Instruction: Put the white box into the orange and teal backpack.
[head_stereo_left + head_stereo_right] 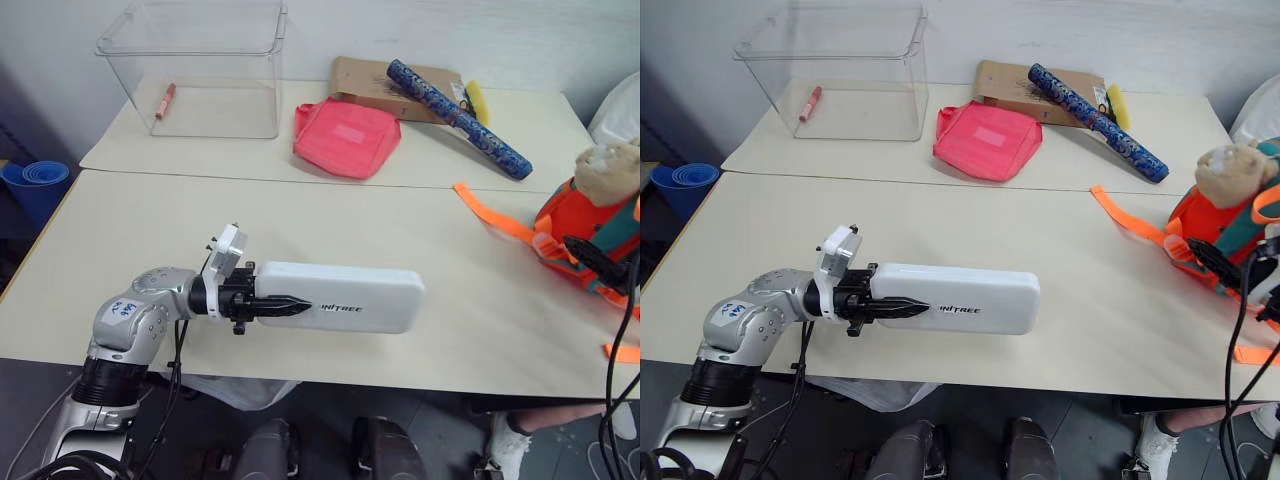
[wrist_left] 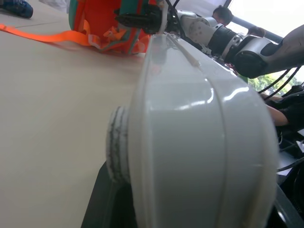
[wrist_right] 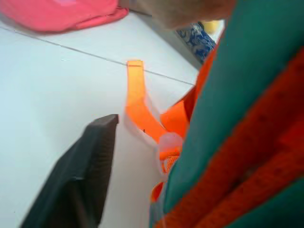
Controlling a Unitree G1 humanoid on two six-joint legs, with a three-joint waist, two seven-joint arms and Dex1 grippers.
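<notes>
Box clamped at one short end by our left jaws, black fingers pinching its flat faces. It runs out level from the jaws toward the right side of the counter, lifted clear of the surface so far as we can judge. We read this end grip as deliberate: the free end leads, so it can enter an opening first.

Backpack sits well beyond the box's free end, at the counter's right edge, plush animal uppermost, one orange strap trailing across the counter toward the middle.

Our right jaws are up against the backpack's near side, at the buckle and webbing. The right wrist view shows one dark finger just beside the strap and teal fabric; whether these jaws are spread or pinching anything, we cannot tell. We judge the right arm is there to steady the bag or pull its mouth open. We see no opening yet.

Beyond both jaws, at the far side: pink pouch, clear bin with a red marker inside, a patterned blue roll lying across flat cardboard.

Next need, in our view: bag mouth open and facing the box.
</notes>
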